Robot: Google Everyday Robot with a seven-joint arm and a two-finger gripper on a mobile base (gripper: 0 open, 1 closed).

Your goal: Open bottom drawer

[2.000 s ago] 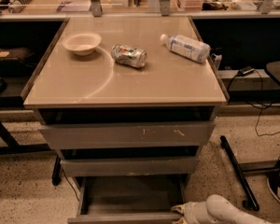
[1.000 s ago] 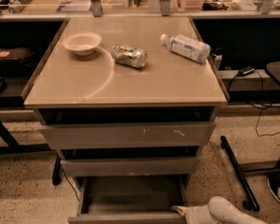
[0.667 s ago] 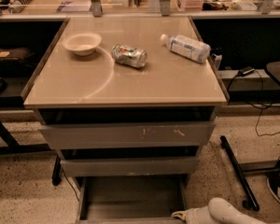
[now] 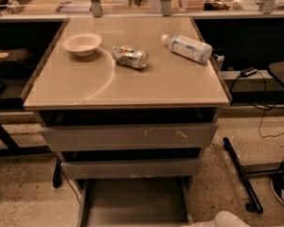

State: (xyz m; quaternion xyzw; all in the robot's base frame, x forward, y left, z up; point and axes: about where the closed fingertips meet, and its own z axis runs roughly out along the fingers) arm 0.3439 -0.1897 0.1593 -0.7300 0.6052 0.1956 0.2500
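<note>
Below the desk [image 4: 156, 82], the bottom drawer [image 4: 132, 203] lies just left of the tool [image 4: 226, 220]; its grip state cannot be told.

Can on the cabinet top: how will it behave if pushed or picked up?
The can lies on its side, so a sideways push would probably roll it, though its dented body may make it wobble. The dents suggest it is empty, so likely light and easily crushed. The gripper sits at the frame's bottom edge, beside the pulled-out bottom drawer.
</note>
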